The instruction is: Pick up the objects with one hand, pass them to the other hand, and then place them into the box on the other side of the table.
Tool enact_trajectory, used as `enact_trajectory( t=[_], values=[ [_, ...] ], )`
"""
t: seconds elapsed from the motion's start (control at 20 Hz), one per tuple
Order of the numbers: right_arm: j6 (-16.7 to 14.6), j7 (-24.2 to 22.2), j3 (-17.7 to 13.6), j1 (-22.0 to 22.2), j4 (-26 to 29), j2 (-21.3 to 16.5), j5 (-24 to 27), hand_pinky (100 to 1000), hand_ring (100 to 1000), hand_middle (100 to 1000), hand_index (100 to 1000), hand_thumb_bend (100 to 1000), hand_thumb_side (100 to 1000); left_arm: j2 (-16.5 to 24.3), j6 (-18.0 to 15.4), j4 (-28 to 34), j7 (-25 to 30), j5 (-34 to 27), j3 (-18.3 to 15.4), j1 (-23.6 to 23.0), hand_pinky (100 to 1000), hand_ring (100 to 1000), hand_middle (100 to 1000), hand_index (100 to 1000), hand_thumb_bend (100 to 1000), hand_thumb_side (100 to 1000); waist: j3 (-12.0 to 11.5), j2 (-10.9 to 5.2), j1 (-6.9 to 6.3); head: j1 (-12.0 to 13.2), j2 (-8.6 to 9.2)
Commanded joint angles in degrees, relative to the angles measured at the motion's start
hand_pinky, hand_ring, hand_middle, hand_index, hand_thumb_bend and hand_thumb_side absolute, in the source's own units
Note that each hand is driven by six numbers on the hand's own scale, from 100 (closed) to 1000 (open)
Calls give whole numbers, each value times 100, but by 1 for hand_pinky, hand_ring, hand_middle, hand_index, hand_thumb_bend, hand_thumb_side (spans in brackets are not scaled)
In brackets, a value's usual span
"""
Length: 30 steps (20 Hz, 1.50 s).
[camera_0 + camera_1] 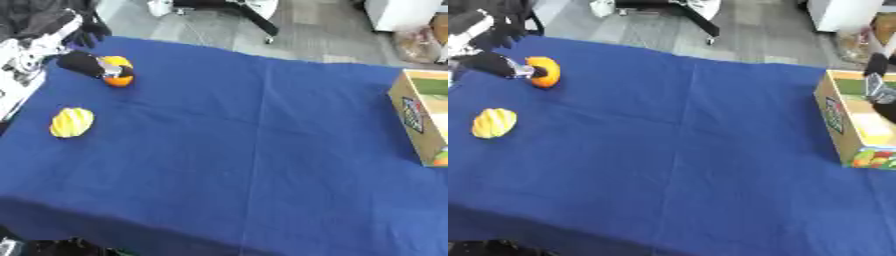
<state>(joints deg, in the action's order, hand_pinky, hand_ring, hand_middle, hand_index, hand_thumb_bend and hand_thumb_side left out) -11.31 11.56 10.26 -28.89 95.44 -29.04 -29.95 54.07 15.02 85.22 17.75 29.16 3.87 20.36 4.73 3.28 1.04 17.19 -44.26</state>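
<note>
Orange fruit [118, 71] on the table, left hand [85, 64] fingers curled; box [840, 127] at right, contents possibly fruit.

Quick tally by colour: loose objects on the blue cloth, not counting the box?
Orange: 1, round orange object, lying free
Yellow: 1, ridged yellow object, lying free
Total: 2

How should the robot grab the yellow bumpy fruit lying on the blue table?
Probably from above. The yellow ridged fruit lies alone on the blue cloth, with open space all round, so a robot hand could wrap its rounded middle across the ridges. The left robot hand is nearest, but it is well above the table now.
</note>
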Motion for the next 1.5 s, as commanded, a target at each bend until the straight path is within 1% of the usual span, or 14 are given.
enact_trajectory(
  t=[0.05, 0.2, 0.25, 0.35, 0.5, 0.75, 0.9, 1.2, 1.35, 1.45, 1.5],
  values=[
    [13, 37, -65, -43, 32, -146, 60, 853, 879, 878, 968, 100, 276, 227, 24, -268, 453, 557, -229, 34, 679, 585, 597, 737, 616, 334, 2, -54, -90, 46, 14],
    [16, 61, -67, -25, 0, -138, 93, 852, 879, 878, 968, 100, 277, 139, 82, -635, 560, 854, -327, -38, 678, 586, 595, 733, 565, 308, 5, -54, -95, 36, 14],
    [14, 63, -66, -23, -5, -136, 99, 852, 879, 878, 969, 100, 278, 105, 89, -759, 579, 906, -337, -58, 679, 592, 601, 736, 536, 294, 7, -55, -95, 37, 14],
    [10, 63, -64, -17, -14, -139, 103, 852, 879, 878, 968, 100, 277, 73, 79, -985, 699, 1028, -337, -94, 695, 606, 612, 743, 503, 297, 12, -58, -93, 32, 14],
    [19, 85, -84, 4, -33, -138, 114, 852, 879, 877, 969, 100, 277, 21, 49, -1275, 952, 1274, -360, -116, 693, 607, 612, 741, 492, 280, 13, -59, -92, 39, 14],
    [21, 107, -84, 13, -61, -131, 134, 852, 879, 877, 970, 100, 279, -91, -43, -1581, 1226, 1209, -361, -178, 694, 614, 619, 744, 483, 268, 14, -51, -89, 67, 14],
    [18, 108, -81, 10, -76, -125, 138, 852, 879, 877, 970, 100, 280, -157, -64, -1717, 1372, 1167, -373, -202, 692, 615, 620, 745, 496, 265, 14, -50, -87, 78, 14],
    [10, 101, -68, 12, -100, -112, 155, 853, 880, 877, 970, 100, 283, -257, -50, -1890, 1396, 1147, -350, -250, 698, 624, 633, 756, 499, 264, 18, -50, -85, 100, 14],
    [5, 95, -62, 12, -110, -109, 163, 853, 880, 878, 971, 100, 285, -306, -34, -1926, 1226, 1190, -350, -268, 668, 592, 597, 723, 435, 241, 20, -51, -84, 108, 14],
    [4, 92, -61, 10, -114, -107, 164, 853, 880, 878, 971, 100, 285, -325, -30, -1950, 1093, 1205, -336, -279, 668, 592, 597, 723, 435, 241, 22, -50, -84, 111, 14],
    [5, 92, -62, 14, -118, -106, 165, 853, 880, 878, 973, 100, 286, -328, -14, -1941, 984, 1220, -352, -271, 579, 498, 487, 608, 112, 244, 20, -52, -83, 111, 14]
  ],
)
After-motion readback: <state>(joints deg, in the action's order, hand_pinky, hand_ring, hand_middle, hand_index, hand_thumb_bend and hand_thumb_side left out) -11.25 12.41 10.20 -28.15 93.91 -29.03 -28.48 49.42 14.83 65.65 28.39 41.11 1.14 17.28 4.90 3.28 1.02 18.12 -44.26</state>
